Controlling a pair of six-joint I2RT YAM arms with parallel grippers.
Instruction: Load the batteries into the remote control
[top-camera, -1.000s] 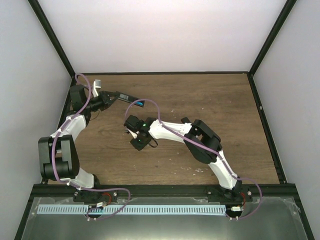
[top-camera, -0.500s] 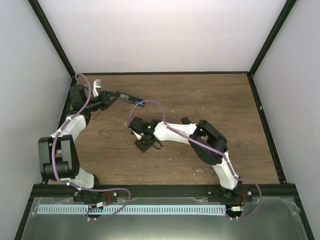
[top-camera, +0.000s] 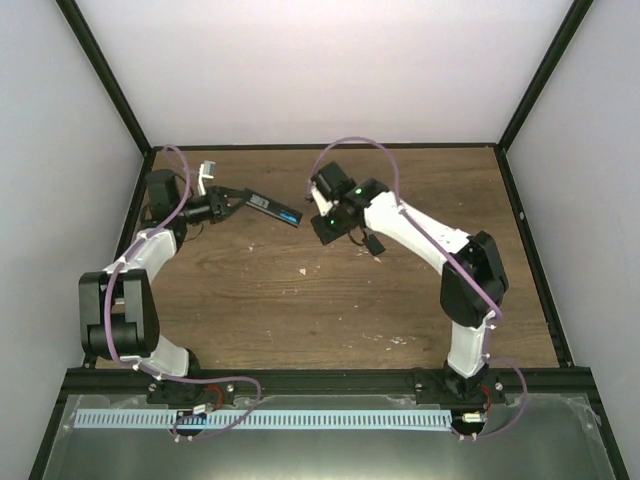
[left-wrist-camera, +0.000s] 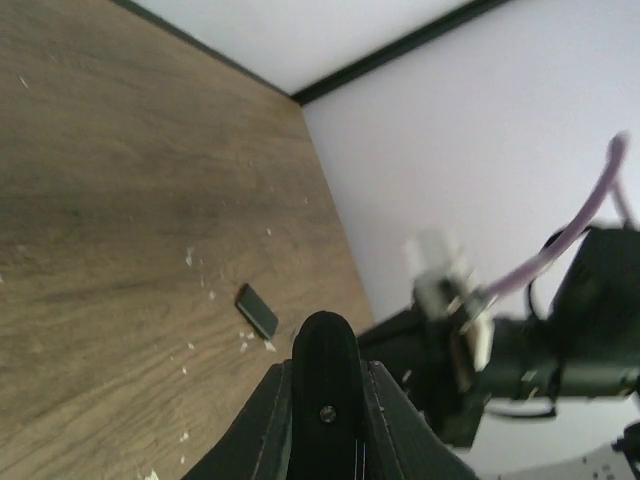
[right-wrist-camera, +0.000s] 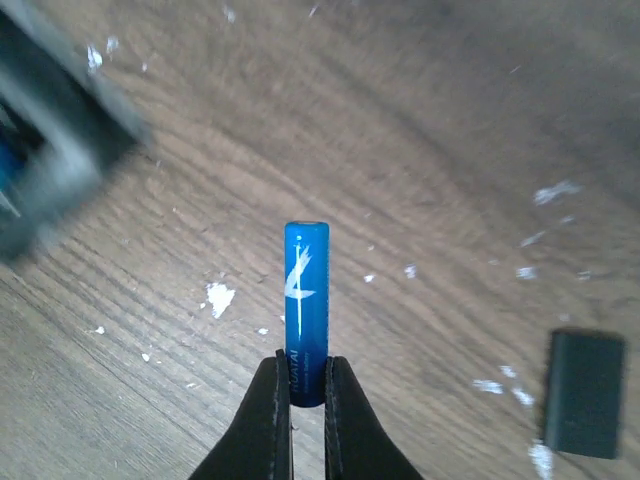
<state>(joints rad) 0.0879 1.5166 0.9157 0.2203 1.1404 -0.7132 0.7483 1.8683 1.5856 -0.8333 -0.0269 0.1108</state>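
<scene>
Closing the short gap to the left is, as I judge it, what your coming move turns on. Your right end effector is clenched on the lower end of a small bright-blue cylindrical battery. The battery sticks straight out beyond the fingertips, above the brown wooden bench.

The long slim black remote control is gripped at its left end by your left end effector, over the far-left part of the bench. Its long axis runs from far left to slightly nearer right, so its free end faces the right arm and lies just beside it.

From the right wrist view the remote is only a blurred shape at the upper left, off the line of the battery. The battery's axis therefore does not yet aim at it. A trace of blue shows at that edge; it may be the other battery already seated, but it is too blurred for you to tell.

The right arm is the one carrying the load and is the nearer to the open end. You would need to bring the battery left and turn it to lie along the remote's length.

A small black rectangular cover piece lies on the bench to the right, well apart from the battery.
</scene>
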